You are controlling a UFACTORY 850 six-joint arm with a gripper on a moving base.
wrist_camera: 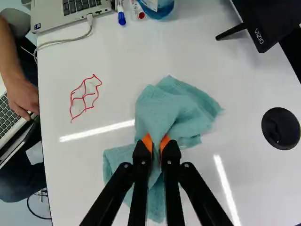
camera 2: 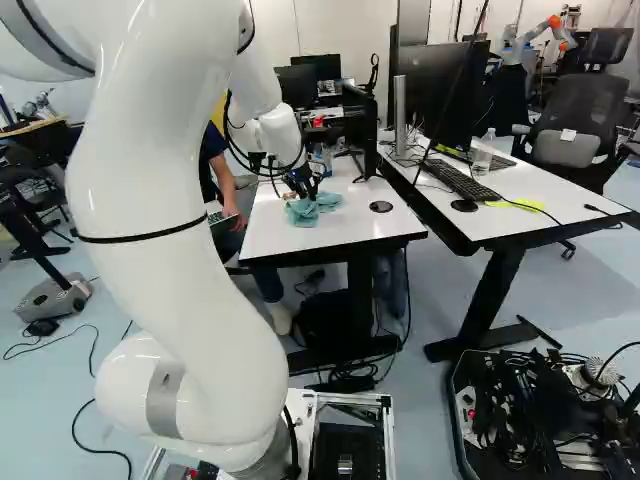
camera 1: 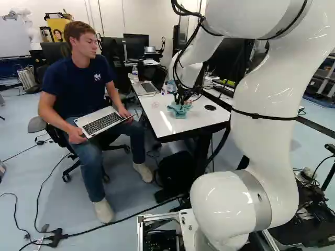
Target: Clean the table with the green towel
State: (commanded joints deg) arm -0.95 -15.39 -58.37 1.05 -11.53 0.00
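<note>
1. Gripper point(camera 2: 305, 190), 1, w/ 2 fingers: in the wrist view the orange pads point(wrist_camera: 147, 142) are clamped on a raised fold of the towel, one pad per side.
2. Towel point(wrist_camera: 178, 108), 1, teal-green, bunched on the white table point(wrist_camera: 66, 179); part spreads ahead of the fingers, part lies under & behind them.
3. Red scribble point(wrist_camera: 84, 98), 1, on the tabletop w/ bare surface btwn it & the towel.
4. Round black insert point(wrist_camera: 275, 125), 1, set in the table on the opp. side of the towel from the scribble.
5. Laptops, 2: open laptop point(wrist_camera: 40, 18) on the table's far part, w/ a pale cable point(wrist_camera: 66, 41) plugged in; lap laptop point(wrist_camera: 8, 115) off the table, just beside its edge.
6. Markers, 2, side by side near the open laptop: blue-tipped marker point(wrist_camera: 121, 16) & red-ended one point(wrist_camera: 138, 10), the latter prob. a marker too.
7. Hidden/cut off: fingers cover the towel's middle; both laptops & the monitor stand point(wrist_camera: 273, 21) are cropped in the wrist view.
8. Containers: bottle point(wrist_camera: 157, 8) beside the markers, w/ blue liquid, top cut off; clear bottle point(camera 2: 481, 160) on the adj. desk point(camera 2: 540, 182), contents unclear; black bin point(camera 2: 456, 420) on the floor, w/ tangled cables etc.
</note>
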